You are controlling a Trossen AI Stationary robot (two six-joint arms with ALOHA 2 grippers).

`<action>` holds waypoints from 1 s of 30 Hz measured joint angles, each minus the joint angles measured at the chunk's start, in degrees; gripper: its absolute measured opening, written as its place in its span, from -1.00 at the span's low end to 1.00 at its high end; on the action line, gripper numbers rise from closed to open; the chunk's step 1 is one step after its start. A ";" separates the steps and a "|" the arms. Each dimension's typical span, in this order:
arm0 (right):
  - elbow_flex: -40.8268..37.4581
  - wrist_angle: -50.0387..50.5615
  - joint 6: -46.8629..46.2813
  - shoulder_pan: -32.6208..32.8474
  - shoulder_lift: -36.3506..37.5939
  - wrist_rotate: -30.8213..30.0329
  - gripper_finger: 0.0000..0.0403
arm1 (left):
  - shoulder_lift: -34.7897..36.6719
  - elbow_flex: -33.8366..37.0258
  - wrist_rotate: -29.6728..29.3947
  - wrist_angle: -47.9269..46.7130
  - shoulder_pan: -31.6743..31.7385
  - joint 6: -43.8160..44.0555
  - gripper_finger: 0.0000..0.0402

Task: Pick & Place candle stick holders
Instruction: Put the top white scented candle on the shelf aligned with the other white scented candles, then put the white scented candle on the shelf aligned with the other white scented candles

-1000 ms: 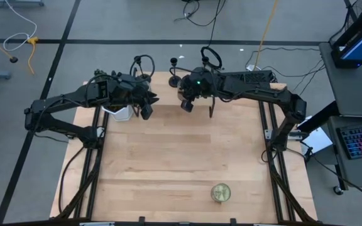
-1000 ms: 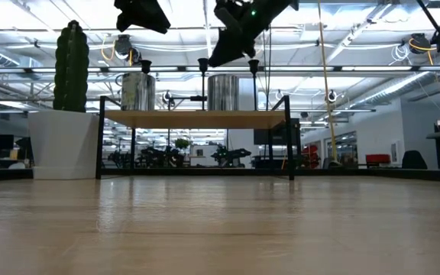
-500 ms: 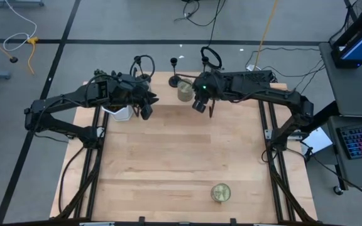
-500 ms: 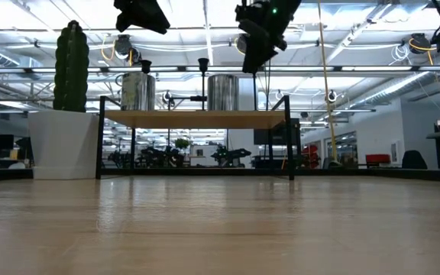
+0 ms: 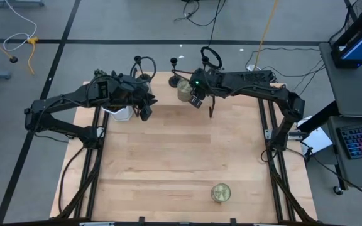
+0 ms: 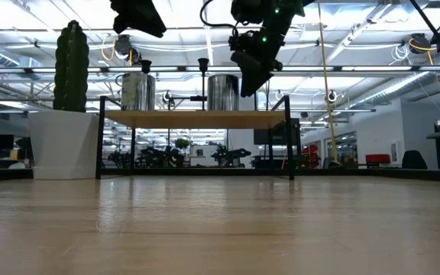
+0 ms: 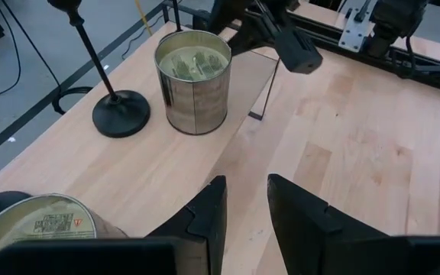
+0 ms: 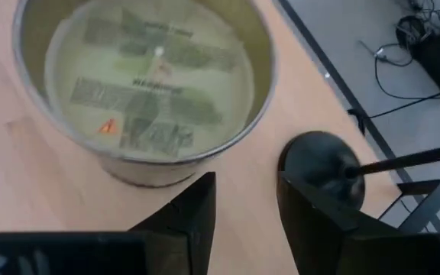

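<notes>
A black candle stick holder stands on its round base (image 7: 121,113) on a raised wooden shelf (image 6: 197,118) at the table's far edge, next to a greenish-gold jar (image 7: 193,80). Its cup also shows in the low view (image 6: 202,63). A second holder's cup (image 6: 145,66) shows farther left on the shelf. The third holder's base shows in the right wrist view. My right gripper (image 8: 247,183) is open and empty above the jar (image 8: 143,84) and the third holder's base. My left gripper (image 7: 247,187) is open and empty, up over the shelf's left part (image 5: 146,112).
A second jar (image 6: 137,90) stands on the shelf's left part, under my left arm. A green plant in a white pot (image 6: 63,141) stands at the table's far left. Another jar (image 5: 220,193) stands near the table's front edge. Bare wood lies between it and the shelf.
My right gripper has swung toward the table's right edge, then come back a little toward the jar on the shelf and gone down closer to it. My left gripper has kept still.
</notes>
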State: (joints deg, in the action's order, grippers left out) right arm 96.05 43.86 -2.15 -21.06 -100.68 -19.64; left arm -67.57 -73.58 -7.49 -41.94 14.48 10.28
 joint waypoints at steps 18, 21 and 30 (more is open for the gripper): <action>0.00 -7.59 3.53 -0.15 0.00 5.23 -0.36 | 0.02 0.00 -0.02 -0.06 0.00 0.00 -0.48; 0.00 -7.69 4.59 -0.15 0.03 6.38 -0.36 | 0.02 0.00 -0.02 -0.06 0.00 0.00 -0.48; 0.02 1.23 1.16 1.69 3.01 6.32 -0.36 | 0.00 0.00 -0.04 -0.58 0.00 -0.02 -0.48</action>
State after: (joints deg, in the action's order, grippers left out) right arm 96.07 45.09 -0.98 -19.37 -97.67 -13.32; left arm -67.57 -73.58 -7.53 -42.52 14.48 10.26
